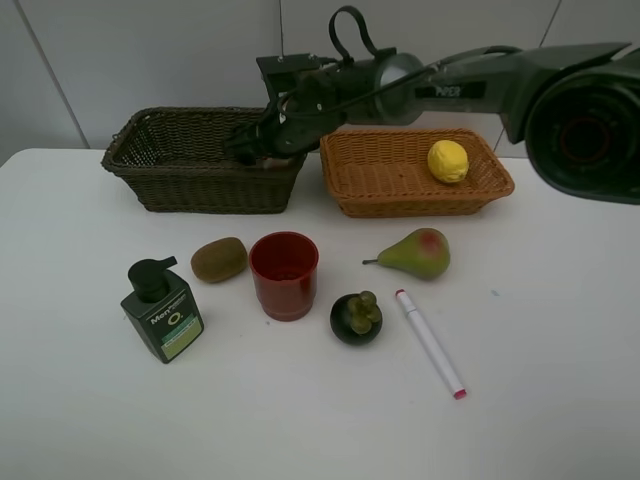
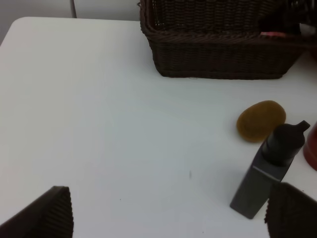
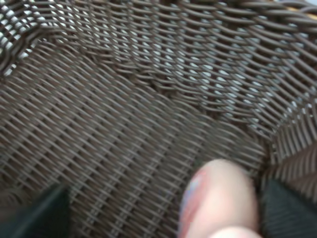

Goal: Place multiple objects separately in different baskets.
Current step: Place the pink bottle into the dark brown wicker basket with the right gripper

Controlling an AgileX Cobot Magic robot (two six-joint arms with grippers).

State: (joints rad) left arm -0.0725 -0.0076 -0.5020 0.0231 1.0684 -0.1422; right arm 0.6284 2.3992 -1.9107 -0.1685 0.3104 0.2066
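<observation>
**Right gripper (image 3: 163, 210) at the dark olive-brown basket (image 1: 200, 190).** From the high camera the arm is seen reaching across the middle and entering the basket at its 3 o'clock end. The fingers (image 3: 37, 213) are spread wide. The pink bottle (image 3: 220, 198) is lodged between them, close to one finger and well clear of the other, so no clamp is shown. The bottle is set low over the woven floor, near a corner. Whether it rests on the floor cannot be told, as the view is blurred.

Its rounded end is turned toward the wrist camera, so its long axis is judged to run along the line of the fingers. A straight retreat along that line is judged to clear it.

The left gripper (image 2: 171, 215) is held over the table (image 2: 124, 124) with fingers wide apart and nothing between them. The dark green pump bottle (image 1: 162, 310) and brown kiwi (image 1: 219, 259), both toward 6 o'clock from the dark basket, are judged nearer to this arm. The yellow lemon (image 1: 448, 161) lies in the light orange-tan basket (image 1: 400, 200).
</observation>
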